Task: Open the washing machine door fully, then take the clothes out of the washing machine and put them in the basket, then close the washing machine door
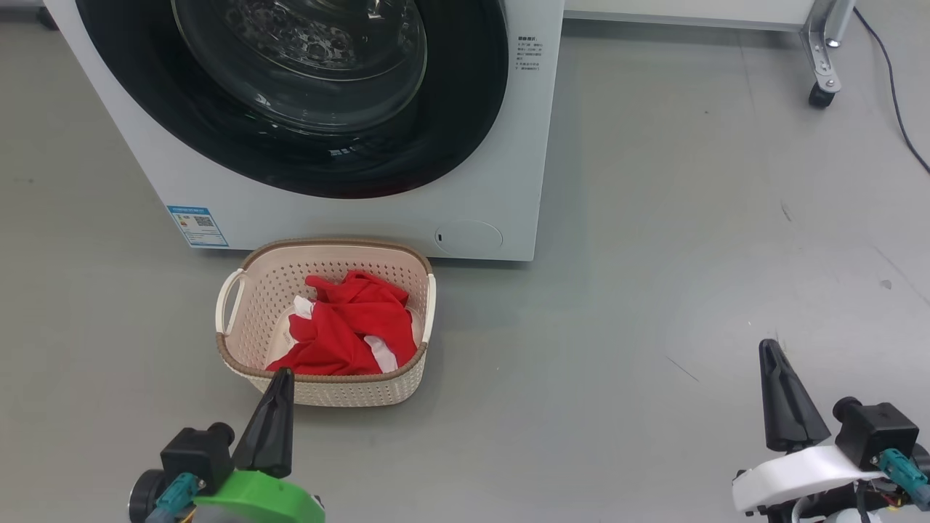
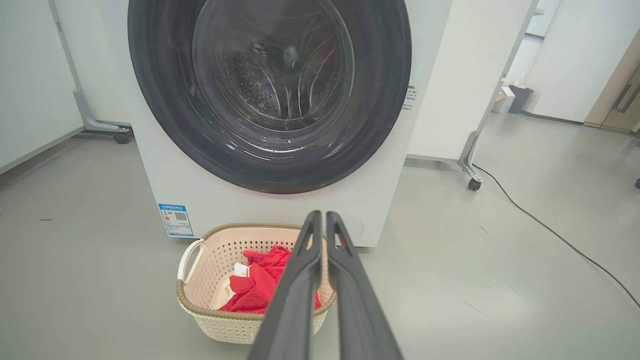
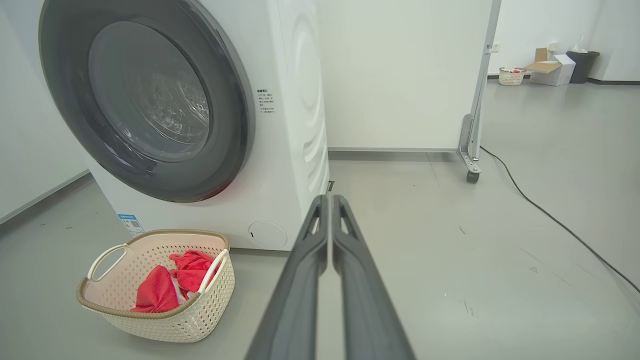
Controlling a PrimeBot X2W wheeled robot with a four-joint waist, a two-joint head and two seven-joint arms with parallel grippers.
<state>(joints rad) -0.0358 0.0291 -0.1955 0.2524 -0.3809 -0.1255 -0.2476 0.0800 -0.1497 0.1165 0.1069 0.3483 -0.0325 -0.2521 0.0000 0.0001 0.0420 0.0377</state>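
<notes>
The white washing machine [image 1: 349,218] stands at the top left of the head view. Its round washing machine door [image 1: 472,109] with the black rim lies shut flat against the front. Just before it on the floor sits the cream basket [image 1: 334,245], and the red and white clothes [image 1: 349,327] lie bunched inside. My left gripper [image 1: 282,374] hovers at the basket's near rim, fingers pressed together and holding nothing. My right gripper [image 1: 769,347] is far to the right over bare floor, also shut and empty. The left wrist view shows the left gripper [image 2: 320,216] in front of the basket [image 2: 200,300].
A wheeled panel stand [image 1: 825,91] is at the back right, with a black cable [image 1: 894,87] trailing across the floor beside it. The right wrist view shows another small basket and boxes [image 3: 511,76] far off by the wall. Grey floor stretches to the machine's right.
</notes>
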